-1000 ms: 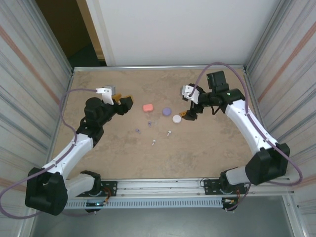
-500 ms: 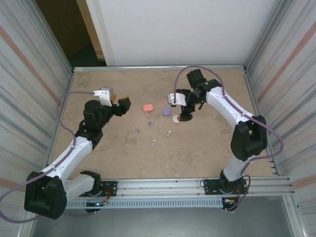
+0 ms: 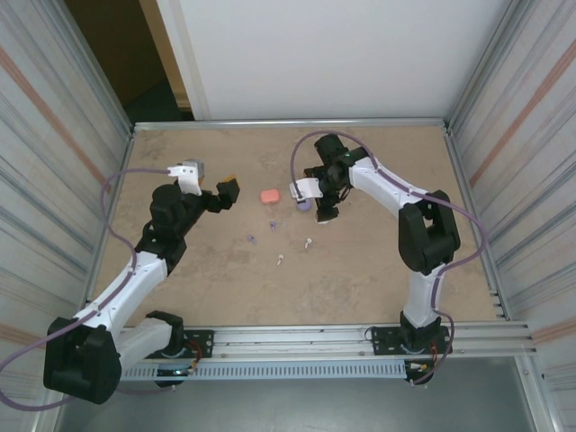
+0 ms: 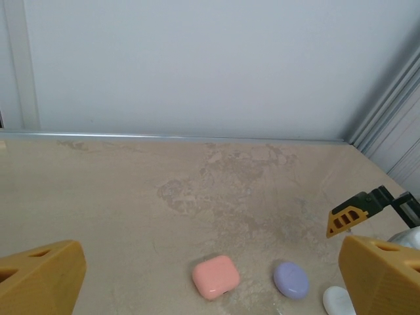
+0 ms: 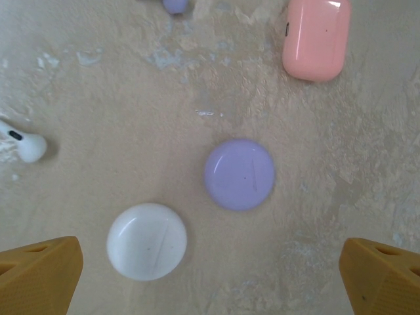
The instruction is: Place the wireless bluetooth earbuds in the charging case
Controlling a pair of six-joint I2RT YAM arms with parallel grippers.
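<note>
Three shut cases lie mid-table: a coral case (image 3: 269,195) (image 4: 215,276) (image 5: 315,38), a purple case (image 4: 291,279) (image 5: 239,174) and a white case (image 4: 338,300) (image 5: 147,240). Nearer the arms are tiny earbuds: two purple earbuds (image 3: 252,238) (image 3: 274,224) and two white earbuds (image 3: 308,241) (image 3: 280,260); both white earbuds lie in front of the cases. The coral-red pair is out of view. My right gripper (image 3: 319,207) (image 5: 210,269) hangs open over the purple and white cases. My left gripper (image 3: 227,192) (image 4: 211,249) is open, left of the coral case.
The tan table (image 3: 360,270) is boxed in by metal side walls (image 3: 72,180) and a white back wall (image 4: 197,65). The right arm's elbow (image 3: 423,229) stands over the right half.
The right arm has swung left, carrying its gripper from beside the white case to above the purple and white cases. The left gripper has stayed almost in place.
</note>
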